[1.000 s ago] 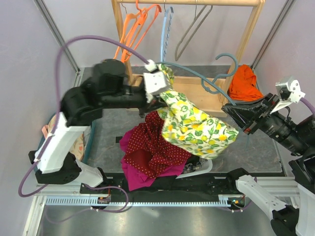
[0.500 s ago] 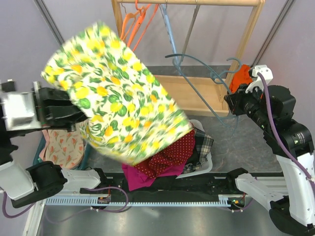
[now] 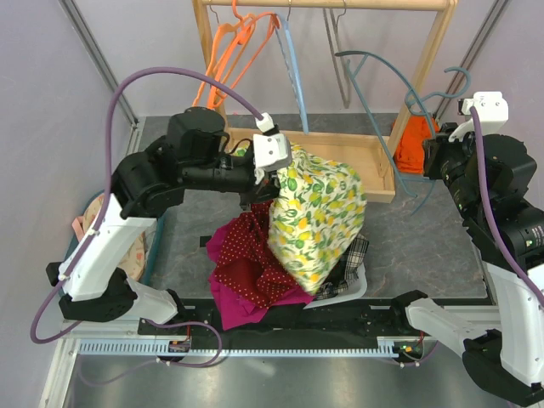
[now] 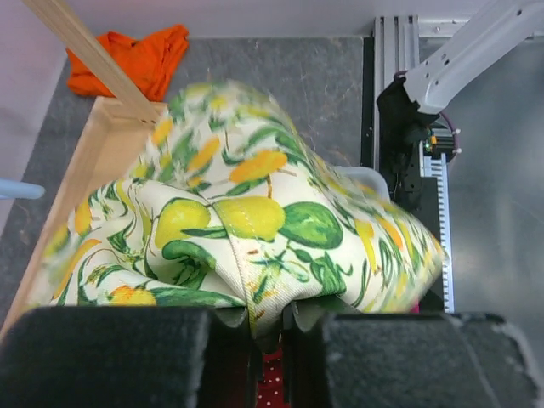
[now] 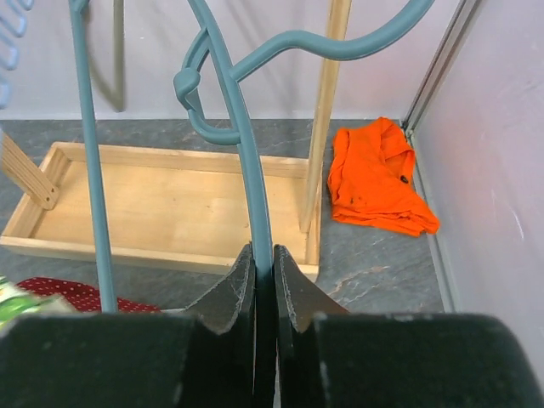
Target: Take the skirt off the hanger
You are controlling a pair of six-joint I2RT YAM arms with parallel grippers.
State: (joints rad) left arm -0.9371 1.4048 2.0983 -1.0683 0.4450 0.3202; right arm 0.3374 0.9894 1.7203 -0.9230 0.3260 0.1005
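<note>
- Hanging free of any hanger, the lemon-print skirt (image 3: 316, 217) droops over the heap of clothes (image 3: 246, 255) at the middle of the table's (image 3: 425, 246) near edge. The removal itself looks done.
- The blue-grey hanger (image 5: 257, 221) stands bare toward the far right corner, well apart from the skirt. What seems left is setting both down.
- The left end effector (image 4: 270, 319) is clenched on the skirt's bunched top. The right end effector (image 5: 263, 280) is clamped on the hanger's shaft.
- The skirt is blurred in the left wrist view and covers part of the heap. Whether its hem touches the heap I cannot tell. The right wrist view cuts off the hanger's upper end.
</note>
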